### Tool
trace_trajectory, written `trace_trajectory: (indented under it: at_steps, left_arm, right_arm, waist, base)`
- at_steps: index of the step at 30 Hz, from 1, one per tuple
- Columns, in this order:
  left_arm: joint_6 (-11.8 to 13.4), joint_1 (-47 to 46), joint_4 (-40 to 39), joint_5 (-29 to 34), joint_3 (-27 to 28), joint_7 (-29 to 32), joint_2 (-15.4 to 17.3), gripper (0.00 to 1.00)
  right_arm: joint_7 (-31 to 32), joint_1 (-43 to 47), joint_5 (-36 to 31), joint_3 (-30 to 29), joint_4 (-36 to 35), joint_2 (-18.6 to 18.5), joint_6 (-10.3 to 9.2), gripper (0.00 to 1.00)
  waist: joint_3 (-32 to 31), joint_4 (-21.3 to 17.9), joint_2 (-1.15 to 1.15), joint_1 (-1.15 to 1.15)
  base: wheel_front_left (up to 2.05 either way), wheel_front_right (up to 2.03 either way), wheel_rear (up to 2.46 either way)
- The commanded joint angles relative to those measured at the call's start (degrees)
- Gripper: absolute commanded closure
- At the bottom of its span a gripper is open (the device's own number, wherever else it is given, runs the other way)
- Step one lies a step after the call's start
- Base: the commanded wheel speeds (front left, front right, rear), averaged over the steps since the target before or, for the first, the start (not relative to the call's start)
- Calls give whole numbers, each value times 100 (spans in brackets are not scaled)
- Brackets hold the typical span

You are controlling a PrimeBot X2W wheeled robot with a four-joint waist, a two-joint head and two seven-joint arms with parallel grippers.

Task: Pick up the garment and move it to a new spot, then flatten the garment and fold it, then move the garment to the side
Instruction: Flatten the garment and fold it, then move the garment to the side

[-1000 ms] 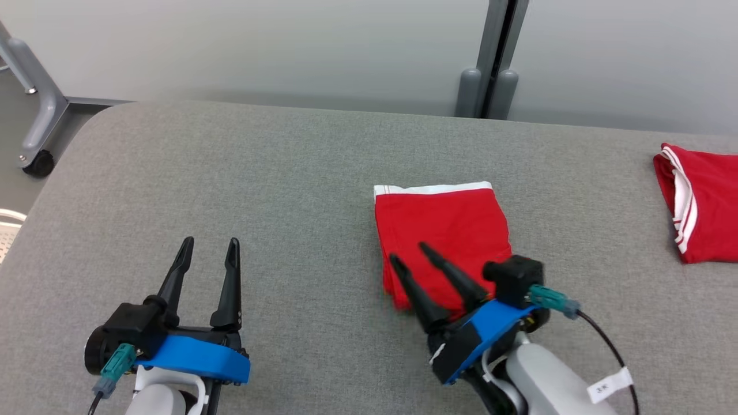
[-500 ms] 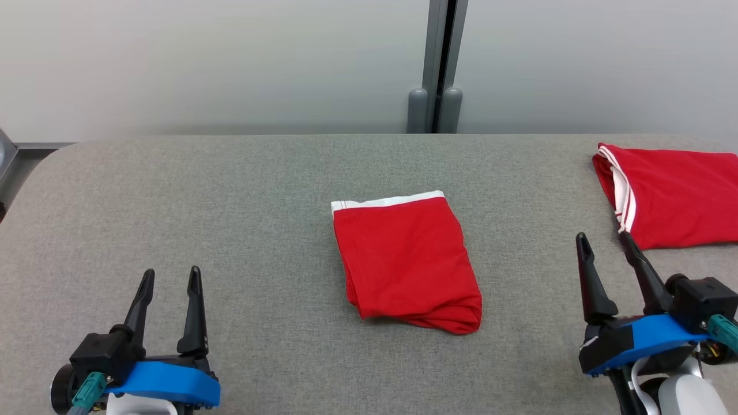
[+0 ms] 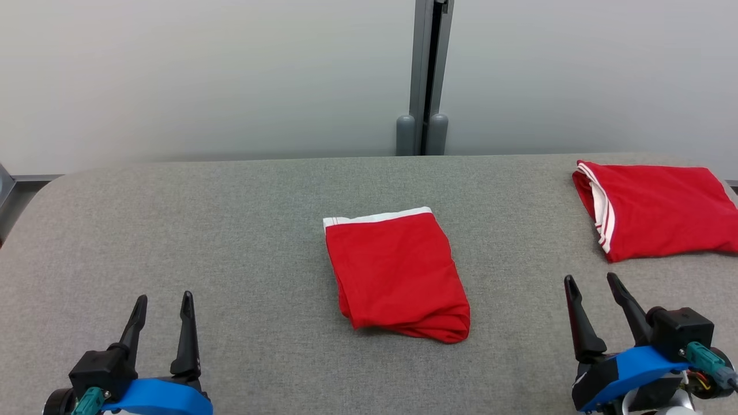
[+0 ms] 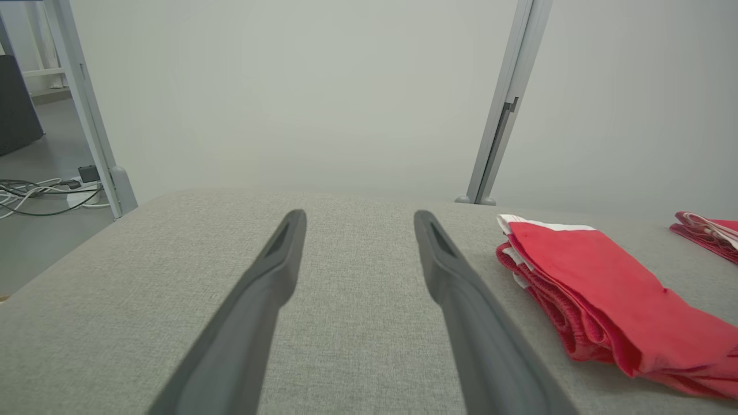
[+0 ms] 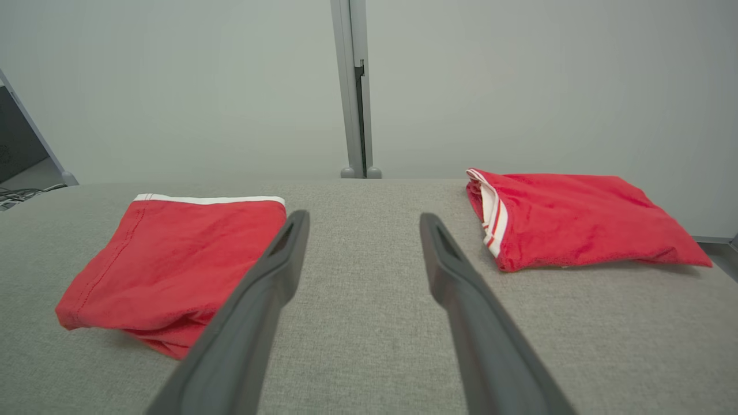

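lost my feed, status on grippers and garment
Left gripper open, empty. Right gripper open, empty. Folded garment between them, clear of both. Second red garment far right, not blocking.

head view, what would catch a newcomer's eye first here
A folded red garment lies in the middle of the grey table. A second garment, red with white stripes, lies at the far right. The left pincer and right pincer stand open at the bottom corners, touching neither.
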Motion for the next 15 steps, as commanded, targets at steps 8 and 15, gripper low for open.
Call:
trace_trajectory:
  at_steps: [8, 15]
  left_arm:
    - [80, 108, -73, -34, -47, 110, 48, 0]
    - [108, 159, -201, -76, -79, 212, 74, 0]
  right_arm:
    - [2, 92, 60, -4, 25, -9, 3, 0]
    - [7, 160, 83, -33, 41, -9, 3, 0]
  waist:
    - [-79, 32, 0, 0]
    - [-51, 89, 0, 0]
  base:
    - [0, 0, 0]
    - [0, 0, 0]
